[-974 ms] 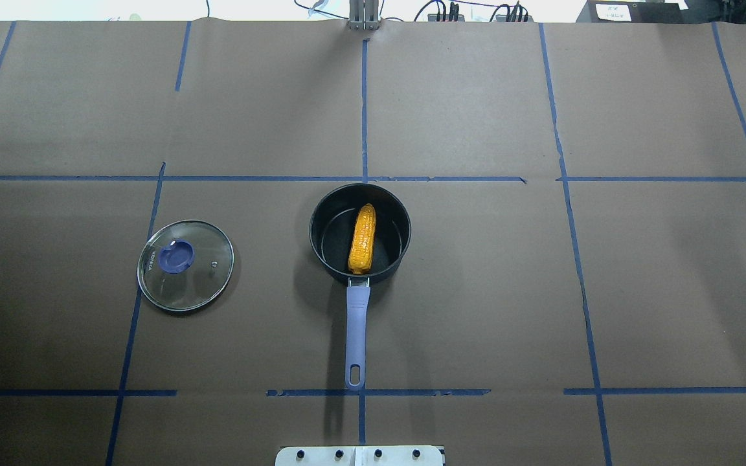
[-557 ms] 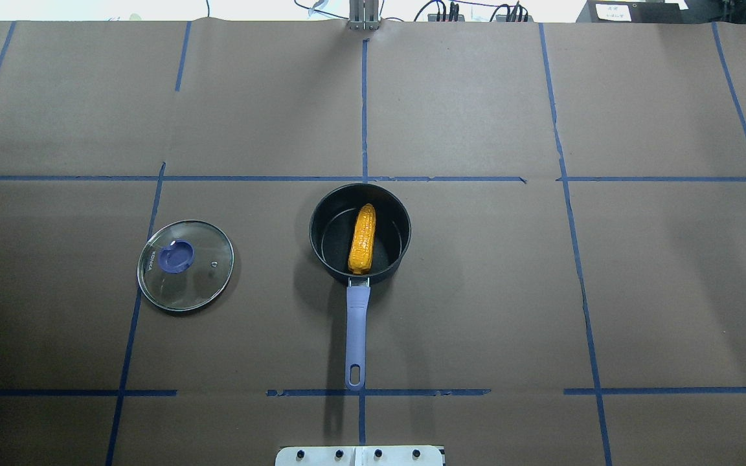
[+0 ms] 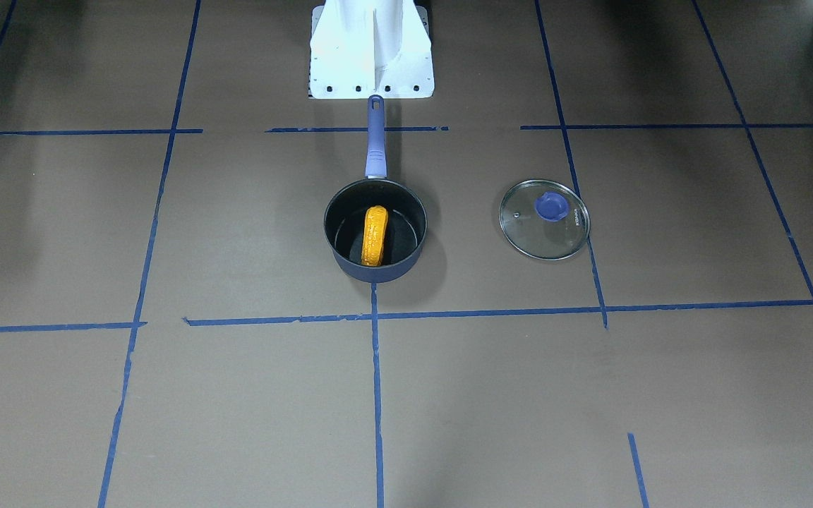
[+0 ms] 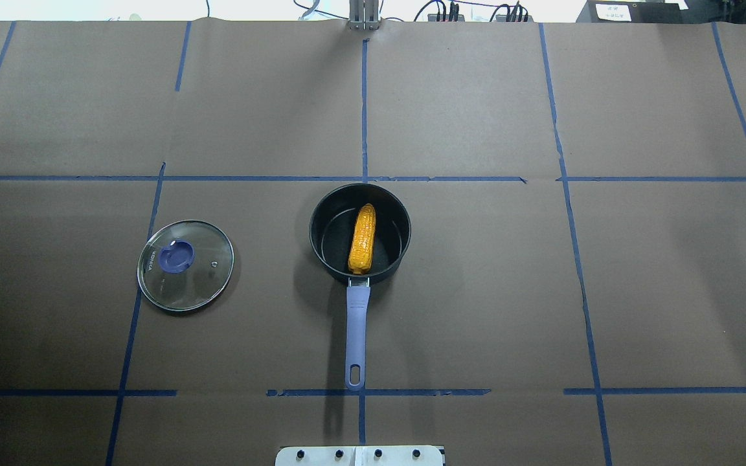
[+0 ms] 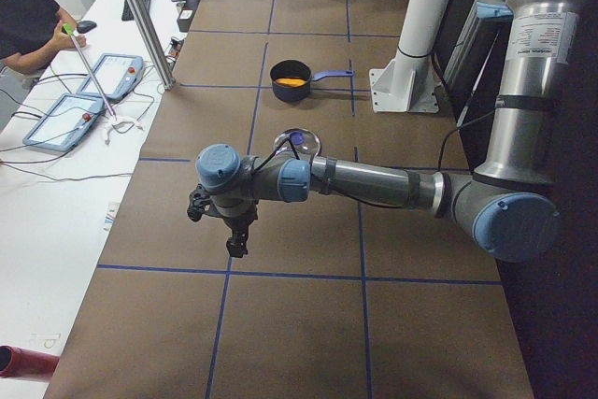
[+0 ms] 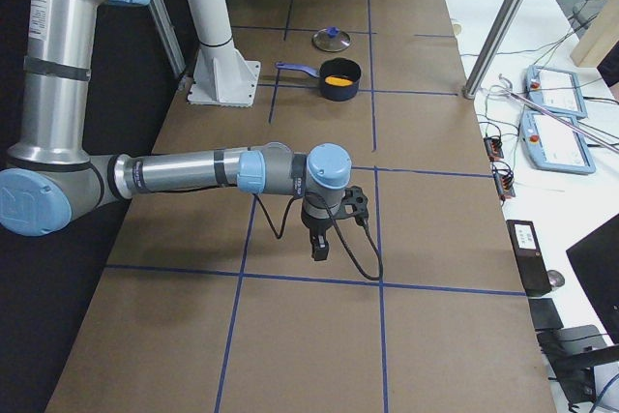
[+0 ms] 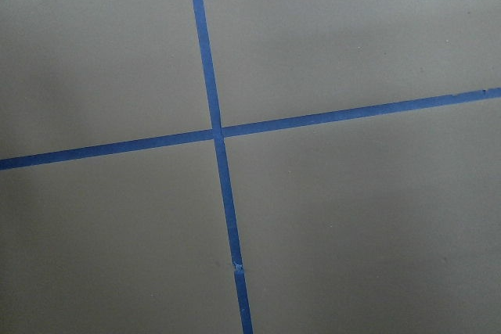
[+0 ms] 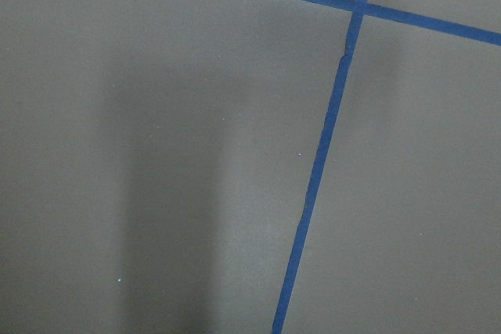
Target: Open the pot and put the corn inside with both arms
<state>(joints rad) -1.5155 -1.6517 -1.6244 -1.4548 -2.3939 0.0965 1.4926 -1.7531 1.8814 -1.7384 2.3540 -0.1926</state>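
The dark navy pot (image 4: 329,244) stands open at the table's middle, its purple handle (image 4: 357,330) pointing toward the robot base. The orange-yellow corn (image 4: 362,239) lies inside it, also in the front view (image 3: 375,236). The pot (image 3: 408,229) has no lid on. My left gripper (image 5: 238,245) hangs far off to the left side, above bare table; it is open. My right gripper (image 6: 320,249) hangs far off to the right side, and it is open too. Both wrist views show only brown paper and blue tape.
The round glass lid (image 4: 185,265) with a purple knob lies flat on the table left of the pot, but right of it in the front view (image 3: 545,219). The white base post (image 3: 371,49) stands behind the pot's handle. Blue tape lines grid the brown table cover.
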